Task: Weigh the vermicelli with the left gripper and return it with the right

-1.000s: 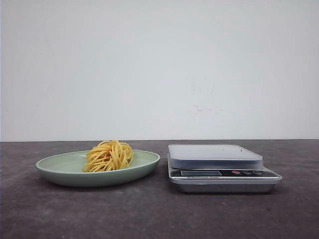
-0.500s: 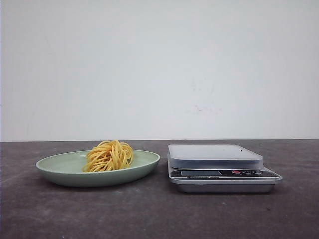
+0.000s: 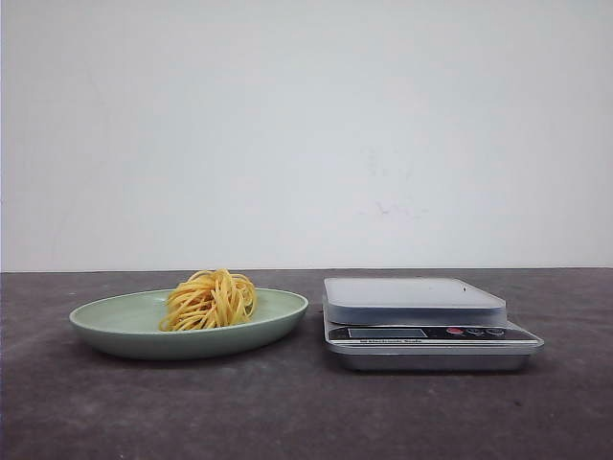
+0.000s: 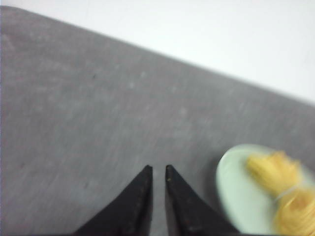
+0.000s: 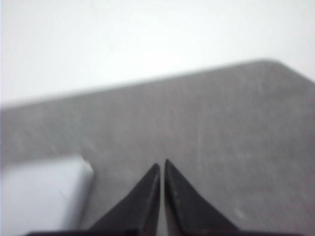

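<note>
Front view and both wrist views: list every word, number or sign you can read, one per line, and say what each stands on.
Silver kitchen scale, dark front panel: a line of small print under the display, too small to read.
Same panel: the display shows no readable digits.
Pale green plate, yellow vermicelli ball, grey table: no text.
Wrist views: none.

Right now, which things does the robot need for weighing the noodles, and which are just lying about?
Needed:
vermicelli
scale
pale green plate
left hand
right hand

Just lying about:
nothing apart from the grey table underneath
</note>
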Robot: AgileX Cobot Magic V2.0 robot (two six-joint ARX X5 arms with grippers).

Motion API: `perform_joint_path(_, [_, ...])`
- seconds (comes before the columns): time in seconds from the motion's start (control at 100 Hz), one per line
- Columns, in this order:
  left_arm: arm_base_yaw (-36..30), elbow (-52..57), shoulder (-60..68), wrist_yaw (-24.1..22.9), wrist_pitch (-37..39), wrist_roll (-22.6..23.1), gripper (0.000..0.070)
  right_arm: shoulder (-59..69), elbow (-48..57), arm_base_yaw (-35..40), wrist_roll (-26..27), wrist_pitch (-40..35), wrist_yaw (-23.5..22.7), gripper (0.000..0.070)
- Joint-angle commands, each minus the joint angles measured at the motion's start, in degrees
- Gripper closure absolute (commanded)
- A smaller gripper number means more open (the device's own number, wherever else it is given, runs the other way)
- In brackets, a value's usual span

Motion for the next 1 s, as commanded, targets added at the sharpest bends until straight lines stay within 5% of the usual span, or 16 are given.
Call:
perform_joint_path(0.0, [0.00,3.72,0.96,0.33,0.83,-2.64,0.0688,1.01,3.32,0.07,3.56,-0.79,-1.46,0.0694])
perform_joint_path(0.33, [0.00,22.69,15.32,5.97,-0.07,-2.64,0.0684,10.47,24.63,0.07,1.09,-14.10,-2.62,0.0694])
perform_joint_path(0.39, [-0.02,24.87,17.18,7.80,-0.87,-1.38,0.0636,11.67,27.08,0.07,-0.52,-15.08,-3.80,0.0694])
perform_joint_path(0.44, [0.00,26.16,18.27,8.81,-1.64,-1.14,0.0523,12.41,28.74,0.07,-1.73,-15.87,-4.96,0.0685])
perform_joint_path(0.48, [-0.02,26.99,18.88,9.27,-2.12,-1.14,0.0395,13.00,29.92,0.07,-2.36,-16.48,-5.44,0.0635])
perform_joint_path(0.54, [-0.02,27.87,19.47,10.14,-2.19,-1.11,0.0230,13.70,31.47,0.07,-3.17,-17.16,-5.49,0.0439])
perform_joint_path(0.6, [-0.02,28.55,19.65,11.58,-2.21,-1.05,0.0214,14.10,32.68,0.07,-3.98,-17.40,-6.14,0.0260])
perform_joint_path(0.65, [-0.02,29.07,19.74,12.74,-2.16,-0.92,0.0214,14.14,33.55,0.07,-4.70,-17.62,-6.82,0.0181])
perform_joint_path(0.99, [-3.34,36.24,31.47,16.79,-2.16,-1.84,0.0226,17.73,41.24,0.07,-6.56,-22.82,-7.43,0.0165])
